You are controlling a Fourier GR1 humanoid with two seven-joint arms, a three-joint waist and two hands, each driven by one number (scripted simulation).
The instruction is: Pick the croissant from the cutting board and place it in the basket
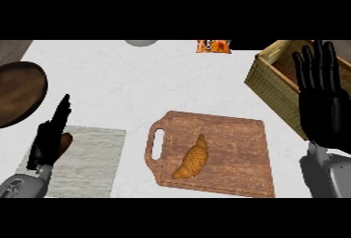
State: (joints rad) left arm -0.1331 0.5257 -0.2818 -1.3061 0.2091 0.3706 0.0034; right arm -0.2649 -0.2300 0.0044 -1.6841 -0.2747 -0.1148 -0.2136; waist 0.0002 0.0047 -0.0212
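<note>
A croissant [192, 159] lies on the lower left part of a wooden cutting board [233, 135] on the white bench [137, 83], with the wicker basket [270, 81] well apart at 2 o'clock from it. The right hand [322, 100] stands over the basket's near side with fingers [316, 60] straight and released, holding nothing, while the left hand [51, 135], at 9 o'clock from the board, hangs with straight fingers over a grey cloth [93, 160]. A dark wooden plate [17, 90] sits at the bench's left edge, an orange packet [213, 46] and a grey round thing [140, 42] at 12 o'clock.
</note>
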